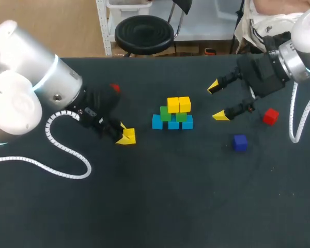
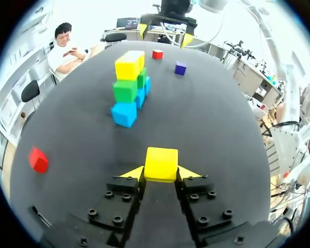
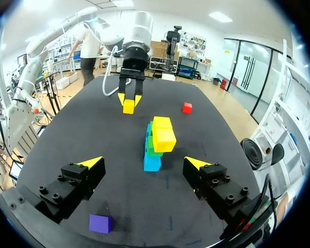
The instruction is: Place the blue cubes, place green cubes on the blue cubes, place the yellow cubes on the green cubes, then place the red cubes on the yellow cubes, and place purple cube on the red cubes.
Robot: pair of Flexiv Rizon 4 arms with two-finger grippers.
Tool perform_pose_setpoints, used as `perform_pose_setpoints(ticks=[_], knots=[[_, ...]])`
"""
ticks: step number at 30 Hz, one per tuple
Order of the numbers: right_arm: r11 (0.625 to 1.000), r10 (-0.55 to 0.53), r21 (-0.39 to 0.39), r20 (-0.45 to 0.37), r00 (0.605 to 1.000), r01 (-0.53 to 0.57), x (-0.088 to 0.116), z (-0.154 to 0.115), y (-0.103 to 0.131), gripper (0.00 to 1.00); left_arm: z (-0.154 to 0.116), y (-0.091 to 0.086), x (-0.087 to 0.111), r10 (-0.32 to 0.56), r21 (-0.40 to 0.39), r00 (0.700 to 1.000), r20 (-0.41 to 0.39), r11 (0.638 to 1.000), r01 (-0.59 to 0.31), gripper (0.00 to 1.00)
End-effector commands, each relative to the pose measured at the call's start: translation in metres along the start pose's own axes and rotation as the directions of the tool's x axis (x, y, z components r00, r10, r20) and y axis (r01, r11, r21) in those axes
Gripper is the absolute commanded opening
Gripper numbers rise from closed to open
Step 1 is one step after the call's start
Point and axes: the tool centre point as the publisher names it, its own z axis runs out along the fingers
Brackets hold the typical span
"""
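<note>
Your left end effector (image 1: 126,136) pinches a yellow cube (image 2: 161,164), near the stack (image 1: 173,114) (blue, green, yellow tiers) on the table (image 1: 155,206). Your right end effector (image 1: 217,101) hangs spread wide on the stack's other side.

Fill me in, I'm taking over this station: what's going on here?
The left end effector is shut on a yellow cube, apart from the stack of blue, green and yellow cubes at mid-table. The right end effector hangs open and empty on the stack's other side. Two red cubes and the purple cube lie loose on the table.
</note>
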Motion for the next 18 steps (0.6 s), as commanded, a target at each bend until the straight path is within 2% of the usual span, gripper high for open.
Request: perform_pose_setpoints(ticks=[1, 5, 10, 18], knots=[[1.000, -0.001, 0.001, 0.001, 1.000, 0.001, 0.000, 0.000, 0.001, 1.00, -0.009, 0.002, -0.012, -0.017, -0.028, 1.000, -0.010, 0.999, 0.017, 0.00], [1.000, -0.001, 0.001, 0.001, 1.000, 0.001, 0.000, 0.000, 0.001, 1.00, -0.015, 0.011, -0.027, -0.009, -0.066, 1.000, 0.002, 0.998, 0.009, 0.00], [1.000, -0.001, 0.001, 0.001, 1.000, 0.001, 0.000, 0.000, 0.001, 1.00, -0.020, 0.021, -0.048, 0.031, -0.078, 0.999, 0.026, 0.997, -0.029, 0.00], [1.000, -0.001, 0.001, 0.001, 1.000, 0.001, 0.000, 0.000, 0.001, 1.00, -0.026, 0.038, -0.077, 0.094, -0.082, 0.996, 0.007, 0.992, -0.094, 0.00]])
